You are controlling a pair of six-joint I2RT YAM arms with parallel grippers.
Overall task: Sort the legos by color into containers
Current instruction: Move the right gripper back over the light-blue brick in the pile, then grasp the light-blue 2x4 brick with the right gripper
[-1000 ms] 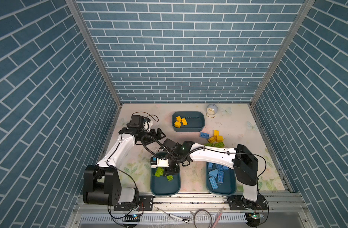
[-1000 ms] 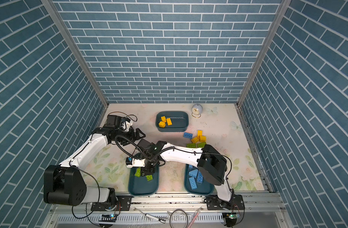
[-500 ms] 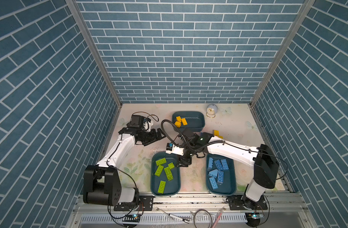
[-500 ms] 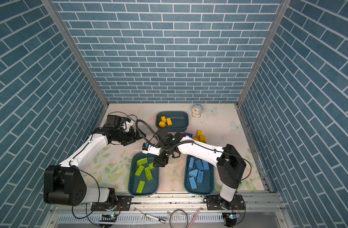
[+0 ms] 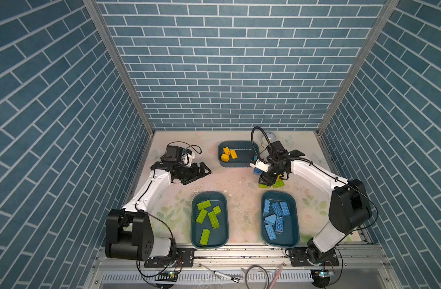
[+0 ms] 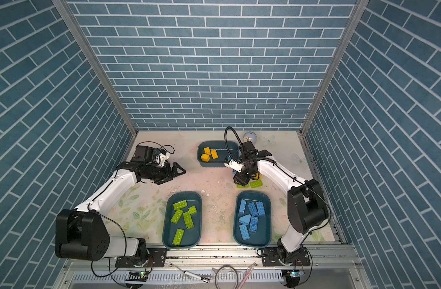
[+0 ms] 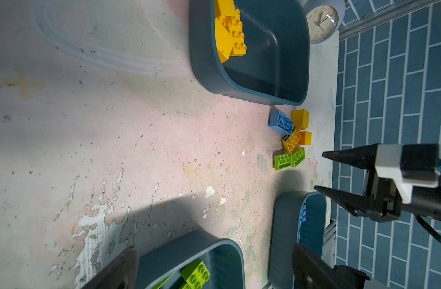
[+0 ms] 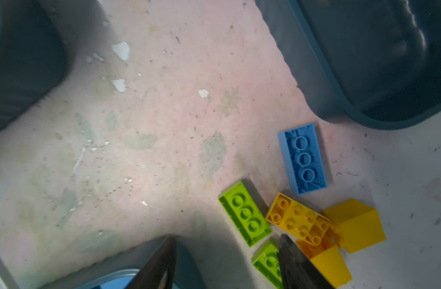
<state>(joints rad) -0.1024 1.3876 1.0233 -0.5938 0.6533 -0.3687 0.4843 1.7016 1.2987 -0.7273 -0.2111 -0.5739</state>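
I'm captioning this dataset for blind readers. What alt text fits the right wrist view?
The open right claw hangs over a loose cluster of legos on the worn table: one blue brick underside up, two green bricks and a few yellow bricks touching one another. Corners of teal containers edge the picture.

Table (image 5: 239,180): near-left container (image 5: 219,240) and near-right container (image 5: 292,232) side by side along the near edge, apart, holding the left batch of legos (image 5: 204,205) and the right batch of legos (image 5: 276,209); far container (image 5: 244,160) at the far middle, far batch of legos (image 5: 233,154) in its left end. Loose legos (image 8: 298,220) clustered on the table right of centre, between far container and near-right container, off the former's right end. Clock (image 7: 320,21) at the far edge, just right of the far container.
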